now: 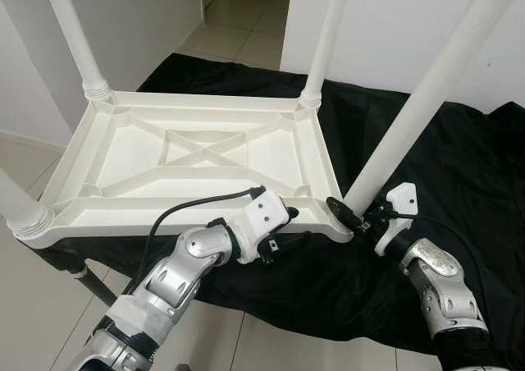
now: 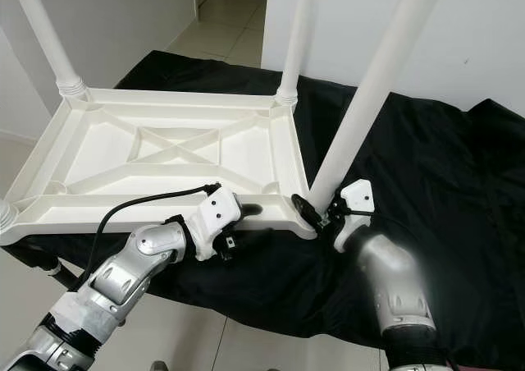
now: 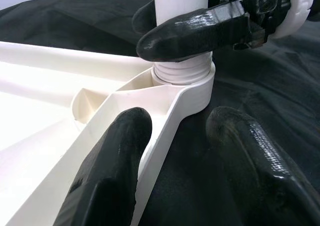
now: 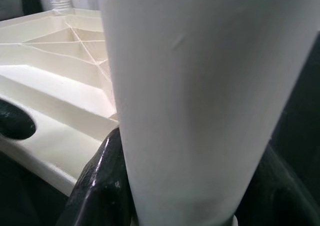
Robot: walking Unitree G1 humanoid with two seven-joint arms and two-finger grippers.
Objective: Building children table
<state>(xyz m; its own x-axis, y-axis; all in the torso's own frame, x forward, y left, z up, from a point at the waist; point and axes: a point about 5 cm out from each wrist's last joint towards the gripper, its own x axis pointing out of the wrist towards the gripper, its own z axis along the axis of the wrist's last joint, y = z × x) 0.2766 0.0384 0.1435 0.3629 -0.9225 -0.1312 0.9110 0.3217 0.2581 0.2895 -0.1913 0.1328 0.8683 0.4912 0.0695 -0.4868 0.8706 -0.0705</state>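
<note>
Black cloth point(image 1: 459, 182) under upturned tabletop point(image 1: 197, 153). My right gripper point(image 1: 358, 216) pinches 4th leg point(image 1: 410, 125) at its base, in near corner socket. Left gripper point(image 3: 192, 141), fingers spread, straddles rim beside it. Step: seating last leg. Next: twist w/ tabletop braced.

tops of all four table legs point(image 1: 426, 92) beyond the frame

So that's 1 tabletop point(image 1: 197, 153) flipped over, 4 legs: back-left point(image 1: 74, 34), back-right point(image 1: 328, 34), front-right point(image 1: 426, 92), front-left point(image 1: 12, 203). Plus 1 black cloth point(image 1: 467, 190) and 2 grippers, left point(image 1: 283, 244) and right point(image 1: 351, 217).
</note>
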